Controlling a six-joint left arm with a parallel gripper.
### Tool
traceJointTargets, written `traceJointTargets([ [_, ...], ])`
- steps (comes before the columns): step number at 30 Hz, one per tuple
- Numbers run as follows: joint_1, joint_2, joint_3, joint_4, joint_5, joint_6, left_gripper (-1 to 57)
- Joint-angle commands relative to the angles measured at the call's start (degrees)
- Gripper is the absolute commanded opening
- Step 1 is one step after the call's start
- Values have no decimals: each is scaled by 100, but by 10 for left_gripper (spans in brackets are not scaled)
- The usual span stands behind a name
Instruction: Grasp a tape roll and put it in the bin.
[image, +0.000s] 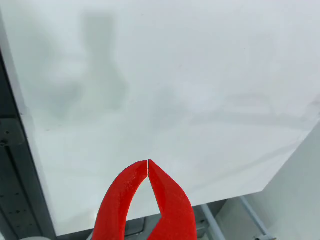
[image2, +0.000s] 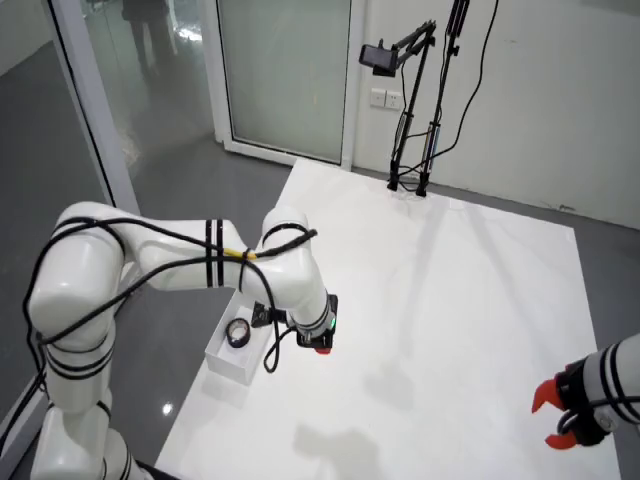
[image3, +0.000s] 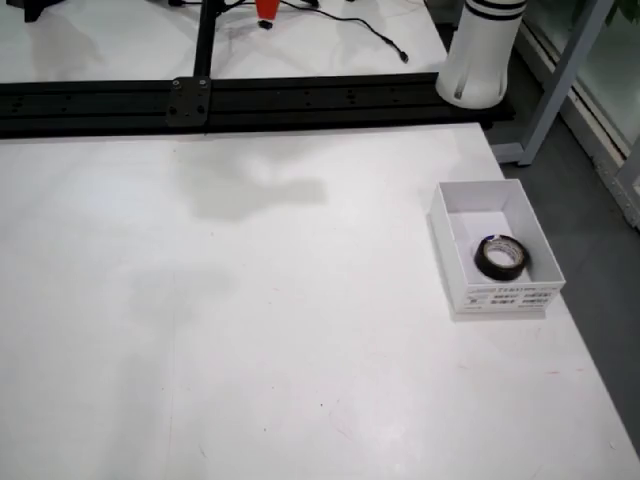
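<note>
The red gripper is pinched together and empty, while beside it the light, stiff tape roll, easy to pinch across its ring, lies in the bin.

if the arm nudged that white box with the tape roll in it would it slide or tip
The white box would probably slide: it looks like thin, light card sitting low and flat on the smooth white table. Tipping seems unlikely given its wide base. The tape roll lies flat inside, so it should shift, not roll.

Black tape roll flat inside the open white bin.
</note>
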Motion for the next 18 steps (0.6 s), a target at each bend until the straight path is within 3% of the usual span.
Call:
traceJointTargets([
  [1,233,-67,64,163,17,0,-3],
  [18,-514,-50,64,136,17,0,-3],
])
